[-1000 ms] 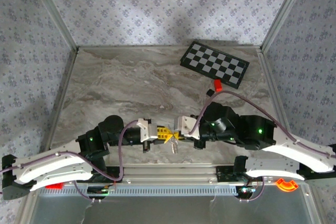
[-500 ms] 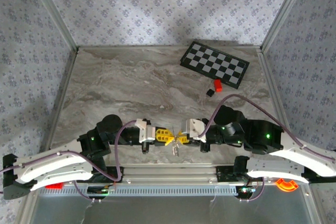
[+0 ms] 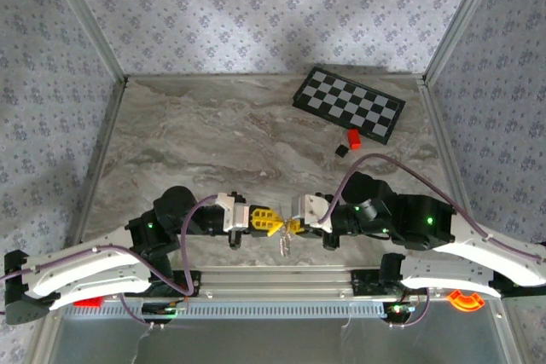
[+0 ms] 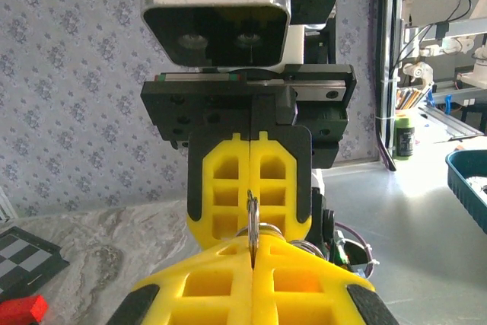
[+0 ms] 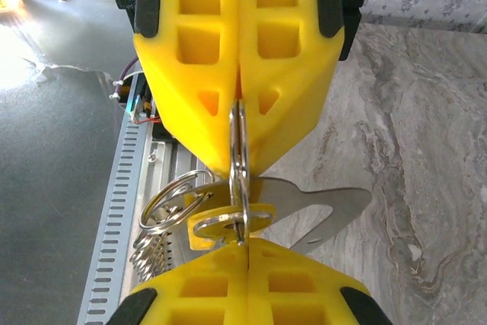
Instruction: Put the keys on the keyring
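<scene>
Both grippers meet tip to tip over the table's near edge. The keyring (image 5: 239,159), a thin silver loop seen edge-on, is clamped between them. My left gripper (image 3: 267,220) is shut on one side of the keyring (image 4: 251,217). My right gripper (image 3: 294,226) is shut on the other side, its yellow fingers (image 4: 228,180) facing the left wrist camera. From the ring hang the keys (image 5: 319,202), flat and silvery, one with a round yellow-backed head (image 5: 228,223). Smaller wire rings (image 5: 169,200) dangle beside them. In the top view the keys (image 3: 286,243) hang just below the fingertips.
A black-and-white checkerboard (image 3: 348,105) lies at the back right of the marble table. In front of it sit a small red block (image 3: 353,138) and a black block (image 3: 340,150). A metal rail (image 3: 281,279) runs along the near edge under the grippers.
The right arm drew back slightly to the right, then edged left again. The left arm crept slightly left. The ring stayed between the two grippers.
</scene>
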`<state>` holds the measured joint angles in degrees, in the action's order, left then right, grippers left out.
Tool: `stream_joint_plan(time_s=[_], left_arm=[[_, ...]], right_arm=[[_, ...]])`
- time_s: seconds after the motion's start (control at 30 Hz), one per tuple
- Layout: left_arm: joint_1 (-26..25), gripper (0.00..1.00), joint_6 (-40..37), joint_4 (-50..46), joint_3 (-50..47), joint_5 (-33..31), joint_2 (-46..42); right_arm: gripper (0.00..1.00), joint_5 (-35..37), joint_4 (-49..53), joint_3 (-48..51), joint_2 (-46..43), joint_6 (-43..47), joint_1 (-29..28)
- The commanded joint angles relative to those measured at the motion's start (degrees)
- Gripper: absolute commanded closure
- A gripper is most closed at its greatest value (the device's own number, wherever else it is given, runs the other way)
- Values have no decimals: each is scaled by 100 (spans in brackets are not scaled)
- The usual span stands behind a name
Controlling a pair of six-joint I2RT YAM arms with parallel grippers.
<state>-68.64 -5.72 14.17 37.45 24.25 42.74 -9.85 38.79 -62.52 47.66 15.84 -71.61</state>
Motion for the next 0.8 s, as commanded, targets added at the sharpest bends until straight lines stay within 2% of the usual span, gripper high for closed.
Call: stream_joint_plan(time_s=[0.0,0.13,0.27,0.43,0.77], left_arm=[[-4,100,49,371,82,107,-119],[-4,100,43,301,78,114,-126],[-3,100,30,232,102,184,-117],[-1,100,38,150,148,279,-86],[-6,100,67,123,183,361,-25]], right_arm=[[92,38,80,-12,-83,-116,26],[72,99,-38,42,-316,-139,34],[64,-104,-142,73,-513,-160,42],[62,-316,-284,109,-617,-160,51],[63,-375,-693,196,-549,-116,95]])
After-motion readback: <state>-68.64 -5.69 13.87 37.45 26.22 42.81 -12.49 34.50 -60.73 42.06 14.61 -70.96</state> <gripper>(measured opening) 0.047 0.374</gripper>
